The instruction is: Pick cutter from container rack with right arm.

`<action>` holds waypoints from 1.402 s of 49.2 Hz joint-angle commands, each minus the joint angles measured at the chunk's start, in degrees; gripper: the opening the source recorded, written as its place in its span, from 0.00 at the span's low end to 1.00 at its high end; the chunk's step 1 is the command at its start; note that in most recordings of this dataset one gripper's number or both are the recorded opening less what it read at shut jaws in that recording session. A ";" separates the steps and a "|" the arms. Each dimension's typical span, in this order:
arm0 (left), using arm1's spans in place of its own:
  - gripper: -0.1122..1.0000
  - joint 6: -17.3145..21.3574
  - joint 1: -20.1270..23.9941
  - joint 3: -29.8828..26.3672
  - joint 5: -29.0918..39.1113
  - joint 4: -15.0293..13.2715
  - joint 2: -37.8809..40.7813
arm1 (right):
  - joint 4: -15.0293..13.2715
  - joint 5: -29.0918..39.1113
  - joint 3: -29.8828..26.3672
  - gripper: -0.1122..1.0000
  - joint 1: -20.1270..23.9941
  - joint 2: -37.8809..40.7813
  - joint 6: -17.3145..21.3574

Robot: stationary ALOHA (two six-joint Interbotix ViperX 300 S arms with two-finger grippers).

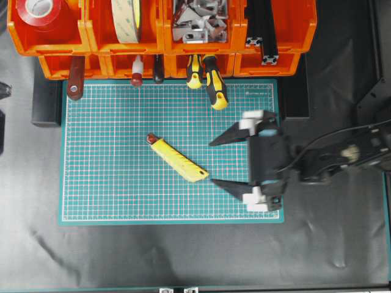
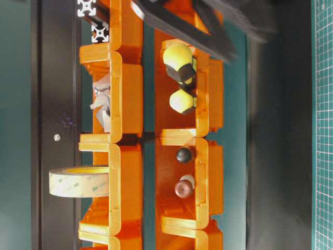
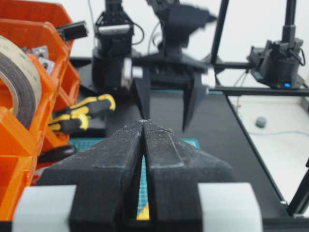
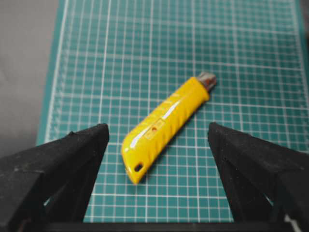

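- Cutter [image 1: 177,159]: lies flat and diagonal on the green cutting mat [image 1: 110,183], well apart from the container rack [image 1: 159,36].
- My right gripper [image 1: 211,162]: fingers spread wide, empty, tips flanking the cutter's near end.
- My left gripper [image 3: 144,126]: fingers pressed together, holding nothing.
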 commanded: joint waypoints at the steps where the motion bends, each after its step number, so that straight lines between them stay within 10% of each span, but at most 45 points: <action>1: 0.10 -0.09 -0.09 -1.32 -0.18 0.09 0.62 | -0.18 1.58 0.79 0.82 1.32 -5.36 1.49; 69: 0.10 0.00 0.09 -1.23 -0.18 0.09 0.88 | 4.57 11.95 15.82 0.78 4.75 -39.73 1.93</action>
